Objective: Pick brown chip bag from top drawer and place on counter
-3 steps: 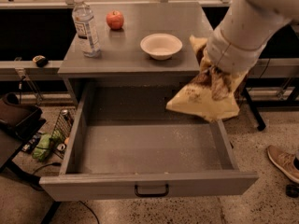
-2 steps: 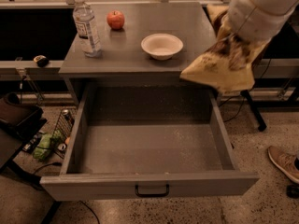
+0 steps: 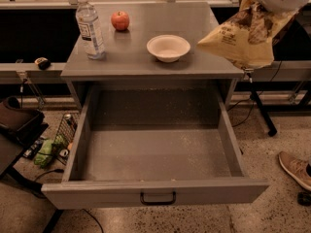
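Observation:
The brown chip bag (image 3: pixel 245 35) hangs in the air over the right edge of the counter (image 3: pixel 141 42), well above the open top drawer (image 3: pixel 155 154). My gripper (image 3: pixel 265 4) is at the top right, shut on the bag's upper end; the white arm above it hides the fingers. The bag tilts, its cream lower corner pointing left toward the bowl. The drawer is pulled fully out and its speckled grey inside holds nothing. Its dark handle (image 3: pixel 158 198) sits at the centre of the front panel.
On the counter stand a water bottle (image 3: pixel 90 27) at the left, a red apple (image 3: pixel 120 20) behind it and a white bowl (image 3: pixel 168 47) in the middle. A person's shoe (image 3: pixel 295 169) is on the floor at right. Clutter and a wire basket (image 3: pixel 56 142) lie at left.
The gripper has lifted the bag out of the drawer's right side, up and to the right, to above counter height.

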